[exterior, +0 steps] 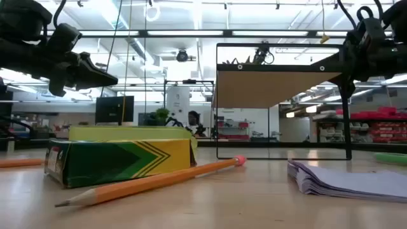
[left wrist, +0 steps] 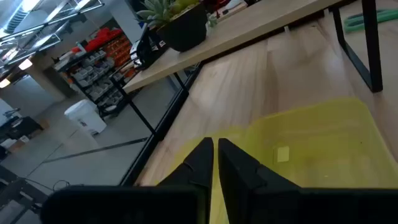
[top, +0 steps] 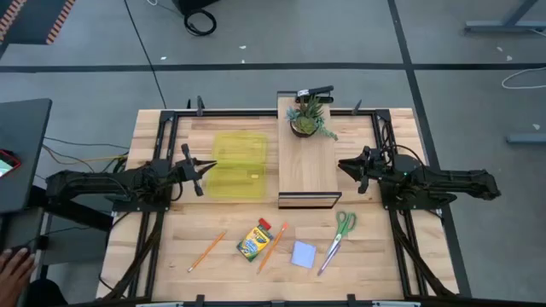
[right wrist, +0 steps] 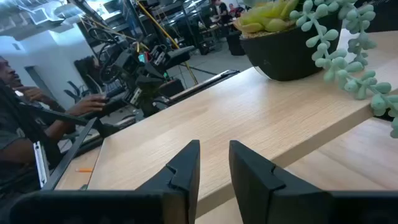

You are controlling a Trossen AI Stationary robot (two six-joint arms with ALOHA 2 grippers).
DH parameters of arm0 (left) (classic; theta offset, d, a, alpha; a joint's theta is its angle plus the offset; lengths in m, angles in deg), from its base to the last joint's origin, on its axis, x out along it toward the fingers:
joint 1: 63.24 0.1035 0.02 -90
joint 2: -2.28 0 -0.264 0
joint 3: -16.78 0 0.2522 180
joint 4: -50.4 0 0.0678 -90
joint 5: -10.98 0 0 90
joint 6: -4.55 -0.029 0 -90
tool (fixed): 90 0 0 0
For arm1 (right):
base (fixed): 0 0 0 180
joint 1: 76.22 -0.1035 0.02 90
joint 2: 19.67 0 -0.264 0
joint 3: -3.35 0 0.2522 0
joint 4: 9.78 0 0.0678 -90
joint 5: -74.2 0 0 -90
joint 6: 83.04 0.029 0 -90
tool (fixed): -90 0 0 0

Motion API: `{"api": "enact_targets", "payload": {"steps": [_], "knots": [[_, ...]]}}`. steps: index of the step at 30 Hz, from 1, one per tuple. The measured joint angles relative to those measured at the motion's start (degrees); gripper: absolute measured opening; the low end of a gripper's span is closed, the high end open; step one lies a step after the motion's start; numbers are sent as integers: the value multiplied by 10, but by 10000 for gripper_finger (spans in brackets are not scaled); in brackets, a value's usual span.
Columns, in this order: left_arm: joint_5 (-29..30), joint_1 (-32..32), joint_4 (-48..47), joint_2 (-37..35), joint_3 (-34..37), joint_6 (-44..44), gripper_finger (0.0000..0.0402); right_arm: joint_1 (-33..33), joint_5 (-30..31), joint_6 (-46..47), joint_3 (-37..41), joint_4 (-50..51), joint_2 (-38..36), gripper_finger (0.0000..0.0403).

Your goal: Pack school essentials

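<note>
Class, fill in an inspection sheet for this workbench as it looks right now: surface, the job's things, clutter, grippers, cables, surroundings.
Surface: wooden table with a raised wooden shelf at its middle.
Job's things: two orange pencils, crayon box, blue sticky-note pad and green-handled scissors lie loose along the front edge; none packed.
Clutter: potted plant on the shelf; yellow plastic case left of the shelf.
Grippers: left gripper shut, empty, over the case's left edge; right gripper slightly open, empty, beside the shelf.
Cables: black cables on the floor behind the table.
Surroundings: a person's hand at the front left corner.
</note>
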Motion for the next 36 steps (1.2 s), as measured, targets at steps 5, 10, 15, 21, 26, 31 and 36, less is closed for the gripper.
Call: {"api": "enact_targets", "payload": {"steps": [5,10,15,21,26,31,36], "knots": [[0,0,0,0,0,0,38,0,0,0,0,0,0,93],[0,0,0,0,0,0,31,0,0,0,0,0,0,93],[0,0,0,0,0,0,29,0,0,0,0,0,0,93],[0,0,0,0,0,0,38,0,0,0,0,0,0,93],[0,0,0,0,0,0,35,0,0,0,0,0,0,93],[0,0,0,0,0,0,28,0,0,0,0,0,0,93],[0,0,0,0,0,0,33,0,0,0,0,0,0,93]]}}
